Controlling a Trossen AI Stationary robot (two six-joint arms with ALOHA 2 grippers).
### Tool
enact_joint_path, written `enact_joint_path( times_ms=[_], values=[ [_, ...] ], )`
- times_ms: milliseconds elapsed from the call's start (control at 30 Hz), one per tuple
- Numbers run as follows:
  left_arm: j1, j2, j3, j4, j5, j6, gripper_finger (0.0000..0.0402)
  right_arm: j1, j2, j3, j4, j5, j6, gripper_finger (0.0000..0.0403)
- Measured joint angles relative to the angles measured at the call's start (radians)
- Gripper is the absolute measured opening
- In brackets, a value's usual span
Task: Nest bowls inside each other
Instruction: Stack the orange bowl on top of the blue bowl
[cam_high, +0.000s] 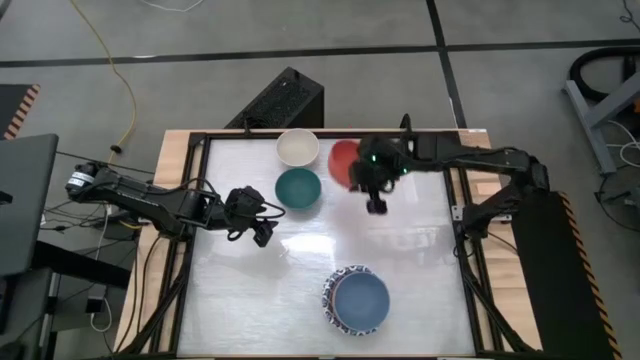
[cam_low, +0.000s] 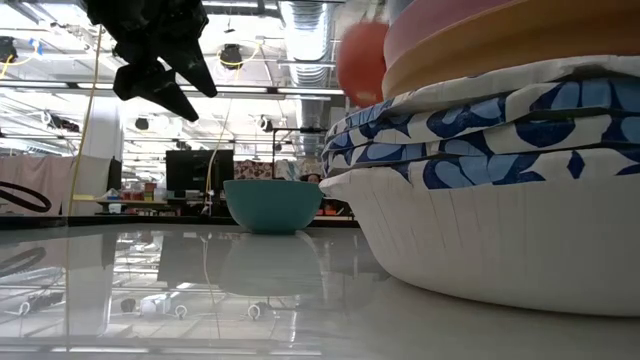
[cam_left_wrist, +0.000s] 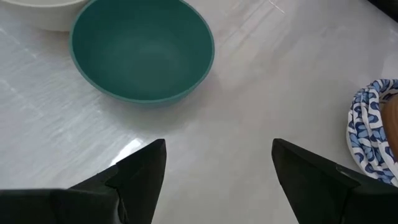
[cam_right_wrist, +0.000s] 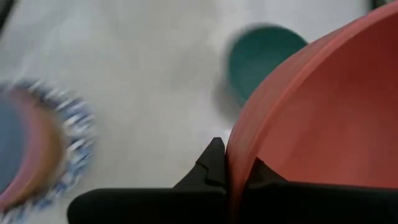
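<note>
- Red bowl (cam_high: 343, 160): plain red.
- Green bowl (cam_high: 298, 189): dark teal-green.
- White bowl (cam_high: 297, 147): cream.
- Stack (cam_high: 356, 300): blue top bowl, blue-and-white patterned rims.
- Table (cam_high: 250, 300): glossy white.

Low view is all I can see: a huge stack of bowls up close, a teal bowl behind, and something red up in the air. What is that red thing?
Observer: A red bowl, lifted off the table, its rim pinched in the right hand.
Visitor: Is anything on top of the stack? I can't see over it.
Observer: From above, a blue bowl sits innermost in the stack.
Visitor: Are there other bowls I'm missing?
Observer: Yes, a cream-white bowl stands on the table just behind the teal bowl.
Visitor: And the other hand?
Observer: The left hand is open, empty, pointing at bare table near the teal bowl.
</note>
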Motion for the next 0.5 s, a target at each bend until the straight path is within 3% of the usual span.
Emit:
enact_joint_path(
  times_ms=[167, 500],
  values=[
    [0.0, 0.0, 0.0, 0.0, 0.0, 0.0, 0.0281, 0.178, 0.0, 0.03, -0.077, 0.0, -0.196, 0.0009],
    [0.0, 0.0, 0.0, 0.0, -0.015, 0.011, 0.0281, 0.488, 0.0, 0.034, -0.083, 0.024, -0.339, 0.001]
  ],
)
